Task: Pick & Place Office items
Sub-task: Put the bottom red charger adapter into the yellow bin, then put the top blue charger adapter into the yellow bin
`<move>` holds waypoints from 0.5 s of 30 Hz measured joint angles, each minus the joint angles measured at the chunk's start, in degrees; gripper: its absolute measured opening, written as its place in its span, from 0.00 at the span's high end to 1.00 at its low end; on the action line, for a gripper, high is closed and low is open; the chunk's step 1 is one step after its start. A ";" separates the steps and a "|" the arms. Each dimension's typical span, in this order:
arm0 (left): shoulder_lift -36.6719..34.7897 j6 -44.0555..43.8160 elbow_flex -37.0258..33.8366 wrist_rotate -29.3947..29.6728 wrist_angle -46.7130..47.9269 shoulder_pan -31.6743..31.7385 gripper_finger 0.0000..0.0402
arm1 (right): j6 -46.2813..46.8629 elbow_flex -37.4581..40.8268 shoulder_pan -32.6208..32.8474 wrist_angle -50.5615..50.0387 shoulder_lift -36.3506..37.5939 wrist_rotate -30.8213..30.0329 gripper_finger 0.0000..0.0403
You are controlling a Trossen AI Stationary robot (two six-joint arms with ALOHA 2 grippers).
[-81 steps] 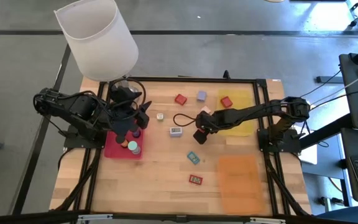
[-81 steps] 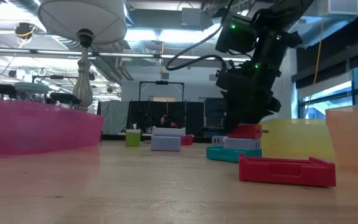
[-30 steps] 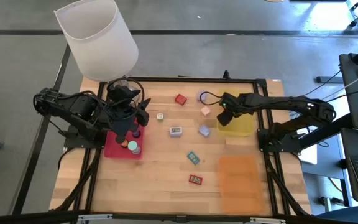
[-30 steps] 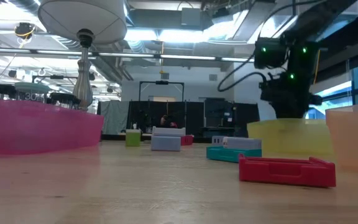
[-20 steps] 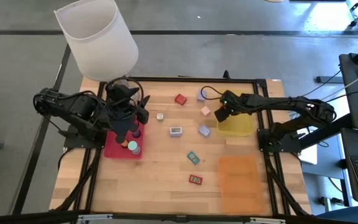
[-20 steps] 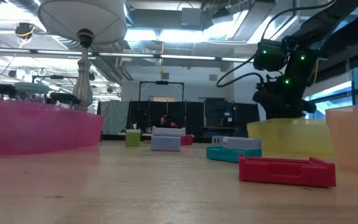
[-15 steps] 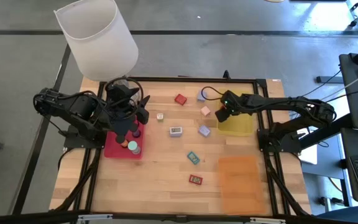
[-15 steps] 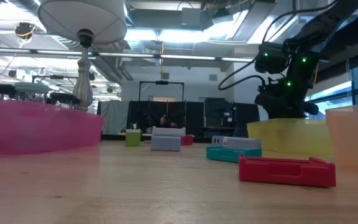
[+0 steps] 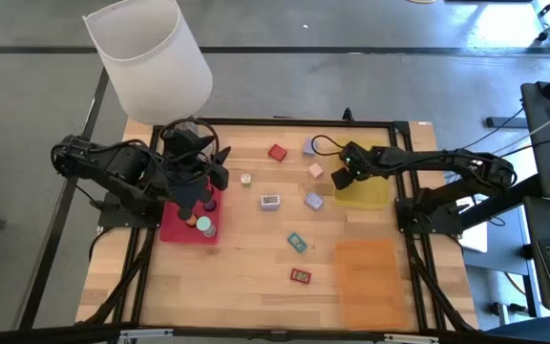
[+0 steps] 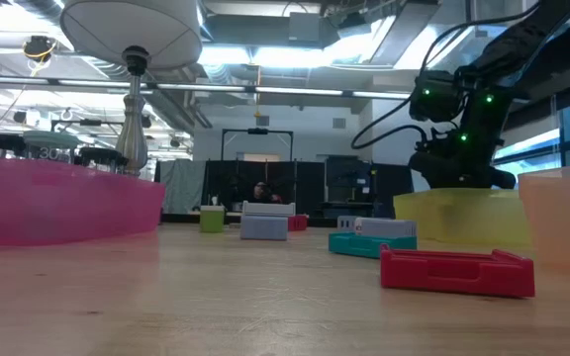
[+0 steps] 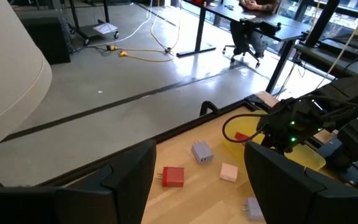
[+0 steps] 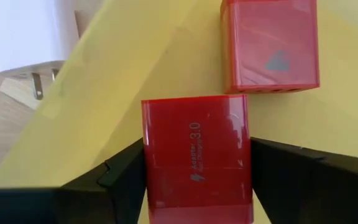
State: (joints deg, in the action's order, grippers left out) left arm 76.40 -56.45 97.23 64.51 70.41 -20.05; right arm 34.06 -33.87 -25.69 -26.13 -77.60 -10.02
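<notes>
Right end effector point(image 12: 197, 180) hovers over the yellow tray point(image 12: 353, 112), fingers on either side of a red charger block point(image 12: 196, 155), holding it; a second red block point(image 12: 271, 43) lies just beyond.

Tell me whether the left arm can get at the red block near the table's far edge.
Probably yes: the left gripper hangs open over the pink tray, and only bare wood separates it from the red block.
</notes>
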 joint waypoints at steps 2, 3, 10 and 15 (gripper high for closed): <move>0.00 0.00 0.00 -0.02 0.00 0.02 0.40 | 0.00 0.00 0.00 0.04 0.00 -0.01 0.36; 0.00 0.00 0.00 -0.04 0.00 0.00 0.40 | 0.00 0.00 0.00 0.02 0.00 -0.02 0.34; 0.00 0.03 -0.67 -0.59 -0.24 0.02 0.40 | 0.00 -1.17 -0.14 -0.13 0.00 -0.42 0.23; 0.04 0.00 -3.94 -3.44 -0.36 0.02 0.40 | -2.90 -7.34 -0.20 -5.87 0.00 0.38 0.18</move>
State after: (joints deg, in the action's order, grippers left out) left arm 76.44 -56.45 93.29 61.07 70.05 -20.03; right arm 31.16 -41.21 -25.89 -32.00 -77.60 -9.64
